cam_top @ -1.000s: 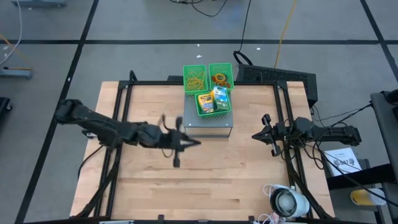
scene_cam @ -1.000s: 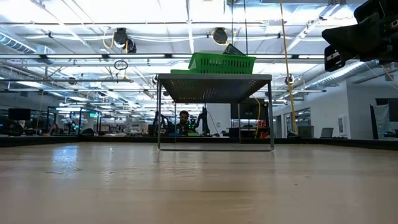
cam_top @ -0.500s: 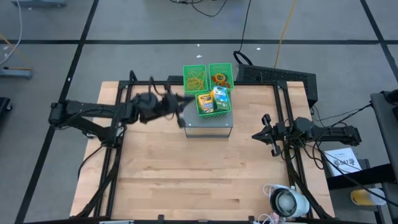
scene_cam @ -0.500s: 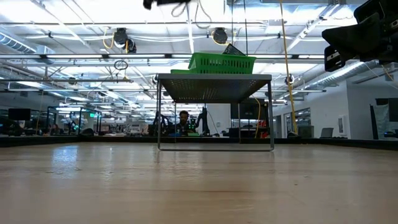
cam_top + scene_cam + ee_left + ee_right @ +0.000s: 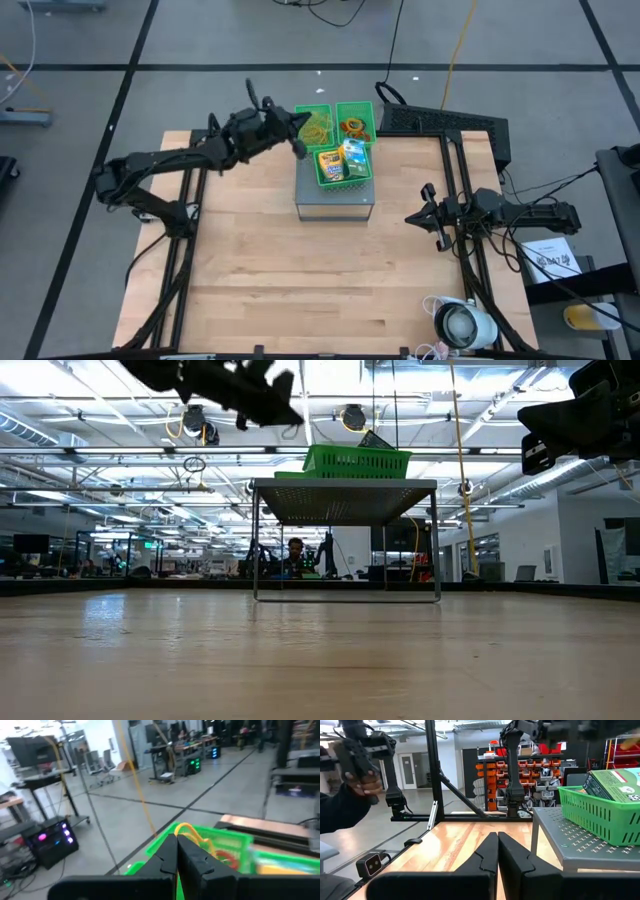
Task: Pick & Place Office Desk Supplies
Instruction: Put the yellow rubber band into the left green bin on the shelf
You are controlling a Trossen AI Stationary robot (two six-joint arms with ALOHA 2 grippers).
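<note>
The left gripper [image 5: 298,143], fingers closed on a tan rubber band [image 5: 192,833], hangs at the upper centre over the green bins [image 5: 334,140]. The right gripper [image 5: 428,216], closed and empty, waits at the right. No label is readable on the crayon box [image 5: 330,165].

Raised shelf [image 5: 335,203] sits at the table's [image 5: 300,290] back centre. 3 mesh bins [image 5: 345,172] on it: 2 side by side at the back, 1 in front. Back left bin holds rubber bands [image 5: 316,127], back right holds rings [image 5: 353,127], front holds crayon box [image 5: 331,164] left of packet [image 5: 355,158]. Round device [image 5: 462,324] at front right corner.
</note>
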